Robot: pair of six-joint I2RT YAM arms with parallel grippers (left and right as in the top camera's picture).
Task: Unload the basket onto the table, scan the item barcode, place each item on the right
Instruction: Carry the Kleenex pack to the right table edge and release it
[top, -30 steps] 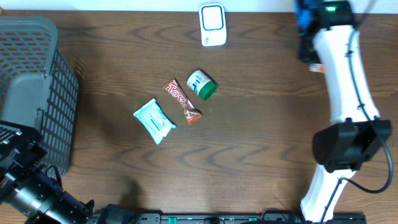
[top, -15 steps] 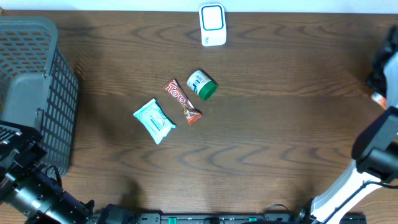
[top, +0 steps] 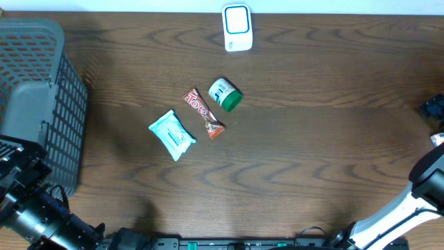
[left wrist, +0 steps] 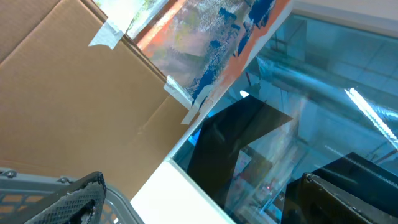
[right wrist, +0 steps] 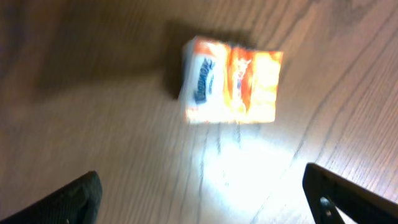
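Overhead, the dark wood-grain table (top: 312, 173) carries a grey mesh basket (top: 35, 83) at its left edge, a white scanner (top: 236, 28) at the far side, and mid-table a green-capped bottle (top: 225, 94), a candy bar (top: 203, 112) and a teal packet (top: 171, 134). The right wrist view shows the orange-and-white packet (right wrist: 231, 79) — blurred, print unreadable — lying flat on the wood, clear of the right gripper (right wrist: 200, 180), whose fingers stand wide apart around nothing. The left gripper (left wrist: 202, 180) points up at cardboard and glass — spread wide, empty.
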